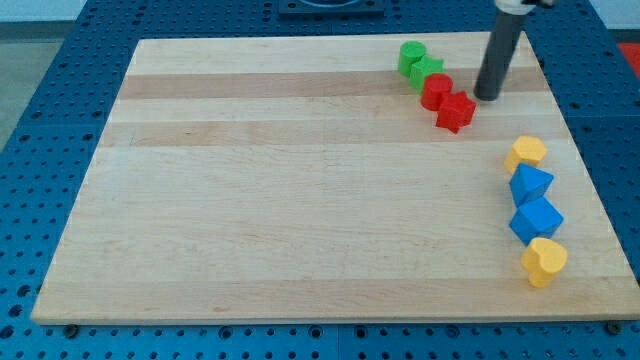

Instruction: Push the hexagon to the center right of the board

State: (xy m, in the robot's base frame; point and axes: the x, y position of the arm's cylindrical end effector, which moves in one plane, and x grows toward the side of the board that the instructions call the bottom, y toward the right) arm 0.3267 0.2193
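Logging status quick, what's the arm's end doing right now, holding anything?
No gripper; my tip holds nothing, just right of the red blocks, apparently not touching.

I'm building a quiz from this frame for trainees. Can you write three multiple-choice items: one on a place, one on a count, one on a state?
1. Where is my tip?
A. just to the view's right of the red blocks
B. at the board's bottom left
C. between the two blue blocks

2. How many blocks lie on the board?
A. five
B. eight
C. eleven

3. What is the state of the yellow hexagon?
A. stacked on a green block
B. off the board
C. atop the right-hand column, apart from my tip

Answers: 1 A, the rod ends beside the red pair. 2 B, two each of green, red, blue, yellow. 3 C, it rests above the upper blue block.
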